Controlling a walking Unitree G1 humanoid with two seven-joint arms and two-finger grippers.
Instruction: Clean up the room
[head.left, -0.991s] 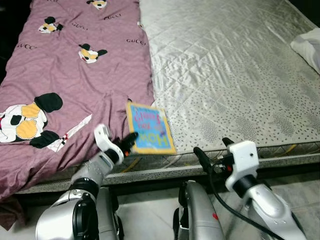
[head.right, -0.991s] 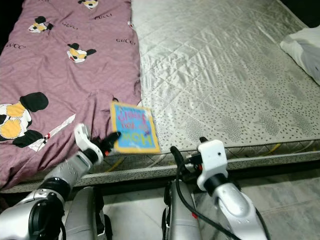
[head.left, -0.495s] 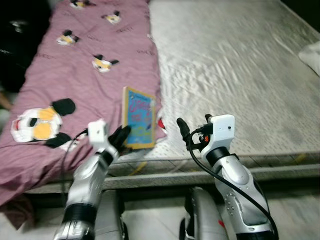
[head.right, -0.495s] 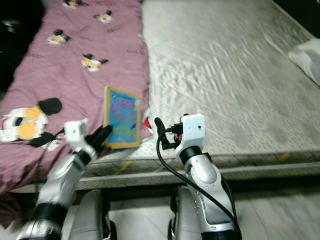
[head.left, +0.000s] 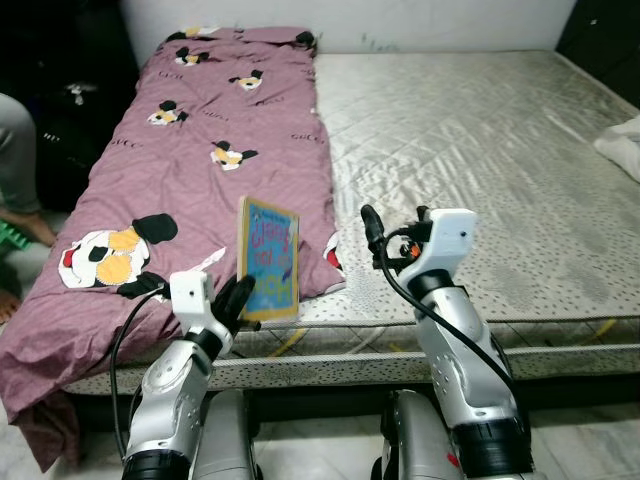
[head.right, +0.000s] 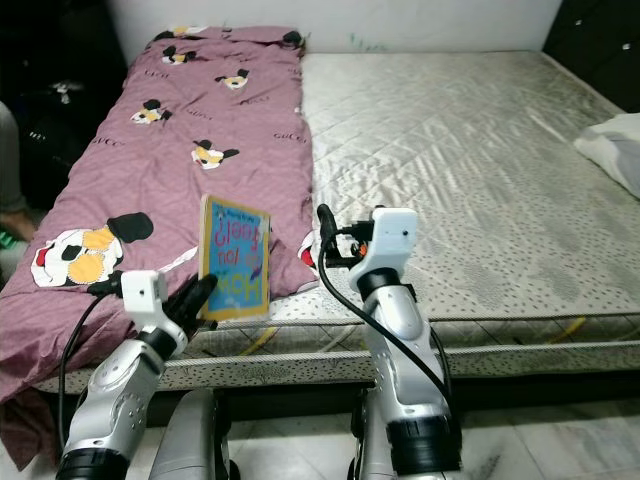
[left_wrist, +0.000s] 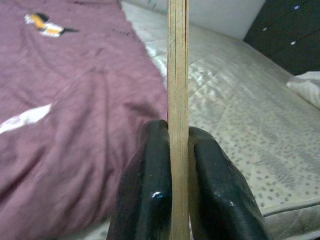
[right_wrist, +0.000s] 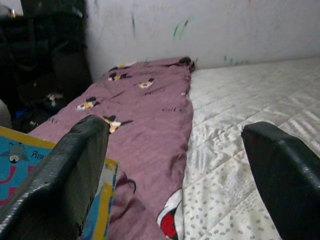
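Observation:
A thin picture book (head.left: 268, 257) with a yellow border and blue cover stands upright in my left gripper (head.left: 240, 296), lifted above the front edge of the bed. In the left wrist view its edge (left_wrist: 178, 100) is pinched between the two black fingers (left_wrist: 150, 195). My right gripper (head.left: 392, 222) hangs open just right of the book, over the mattress edge, with nothing between its fingers (right_wrist: 70, 170). The book's corner (right_wrist: 30, 165) appears in the right wrist view.
A purple blanket (head.left: 200, 150) with cartoon mouse prints covers the bed's left side; the bare quilted mattress (head.left: 480, 140) lies to the right. A white pillow (head.left: 622, 145) sits at the far right. A person's leg (head.left: 15, 160) is at the left edge. Pale floor tiles (head.left: 590, 450) lie below.
The camera has pulled back and tilted up, showing the whole bed. The book has been lifted off the mattress and turned upright. My right arm has risen beside it.

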